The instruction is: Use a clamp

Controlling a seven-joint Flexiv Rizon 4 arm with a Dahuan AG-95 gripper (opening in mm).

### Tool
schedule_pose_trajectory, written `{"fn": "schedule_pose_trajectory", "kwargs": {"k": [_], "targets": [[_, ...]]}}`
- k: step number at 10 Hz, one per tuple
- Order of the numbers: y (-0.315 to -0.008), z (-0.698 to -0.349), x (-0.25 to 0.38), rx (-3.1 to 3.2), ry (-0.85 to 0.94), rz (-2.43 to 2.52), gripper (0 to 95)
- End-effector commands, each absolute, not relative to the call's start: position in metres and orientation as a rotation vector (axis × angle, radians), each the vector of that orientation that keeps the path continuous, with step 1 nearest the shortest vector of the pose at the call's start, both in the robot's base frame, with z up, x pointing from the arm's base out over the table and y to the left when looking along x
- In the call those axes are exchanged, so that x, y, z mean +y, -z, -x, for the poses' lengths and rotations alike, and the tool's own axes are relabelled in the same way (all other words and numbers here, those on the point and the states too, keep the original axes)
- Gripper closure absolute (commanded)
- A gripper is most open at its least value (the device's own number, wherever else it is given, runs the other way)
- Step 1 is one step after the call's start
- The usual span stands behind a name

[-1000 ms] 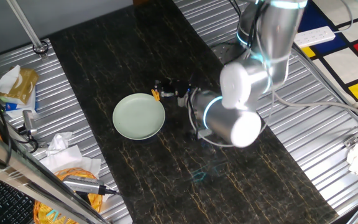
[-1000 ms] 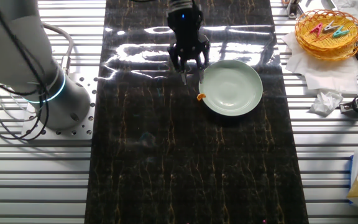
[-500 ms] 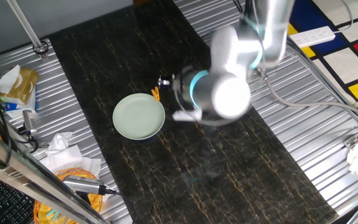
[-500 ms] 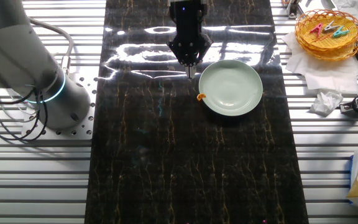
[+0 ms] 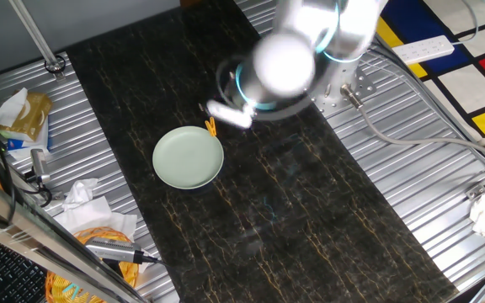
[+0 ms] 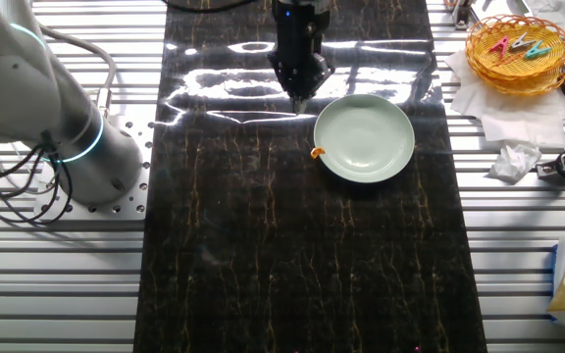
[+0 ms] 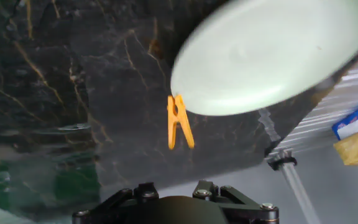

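From my station I find the clamp [image 7: 179,122] clipped to the plate's rim, apart from the gripper [image 6: 299,101] and not held by it. In the other fixed view the gripper hangs near the far rim of the plate [image 6: 364,138], its tip narrowed to a single point with no gap showing, so I read the fingers as drawn together around nothing; in the hand view only the dark base of the hand shows along the bottom edge and the fingertips are out of frame. The clamp [image 6: 317,152] rests at the plate's edge on the side toward the arm base, a short way nearer the camera than the gripper tip. In one fixed view the arm is motion-blurred, and the clamp [image 5: 211,127] shows as an orange sliver just beside the plate [image 5: 189,157], close under the blurred hand. The clamp is small, orange, of clothespin form: two slim prongs joined at one end and splaying into a narrow V, the joined end gripping the plate's rim. The plate is round, pale green, smooth and matte, with a shallow raised rim. The table surface is glossy black stone pattern with thin gold veins, reflecting overhead light, and is flanked by ribbed metal panels [image 6: 528,255].
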State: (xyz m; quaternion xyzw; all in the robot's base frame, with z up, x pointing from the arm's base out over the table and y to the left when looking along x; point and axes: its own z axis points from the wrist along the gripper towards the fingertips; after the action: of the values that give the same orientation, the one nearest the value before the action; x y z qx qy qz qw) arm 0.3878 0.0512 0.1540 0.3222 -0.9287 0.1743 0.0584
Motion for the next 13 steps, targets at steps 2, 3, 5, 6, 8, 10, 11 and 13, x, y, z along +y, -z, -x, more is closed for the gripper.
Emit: {"fn": "schedule_pose_trajectory", "kwargs": {"k": [2, 3, 5, 6, 8, 10, 11, 13], "targets": [[-0.151, -0.396, 0.069, -3.175, 0.160, -0.229, 95.0], [-0.149, -0.399, 0.072, -3.195, 0.178, -0.178, 95.0], [-0.146, -0.402, 0.075, -3.234, 0.185, -0.154, 95.0], [-0.146, -0.402, 0.076, -3.240, 0.194, -0.197, 95.0], [-0.146, -0.403, 0.076, -3.239, 0.208, -0.200, 95.0], [-0.148, -0.406, 0.077, -3.243, 0.200, -0.173, 95.0], [-0.149, -0.406, 0.077, -3.254, 0.199, -0.173, 95.0], [-0.149, -0.407, 0.077, -3.303, 0.196, -0.191, 95.0]]}}
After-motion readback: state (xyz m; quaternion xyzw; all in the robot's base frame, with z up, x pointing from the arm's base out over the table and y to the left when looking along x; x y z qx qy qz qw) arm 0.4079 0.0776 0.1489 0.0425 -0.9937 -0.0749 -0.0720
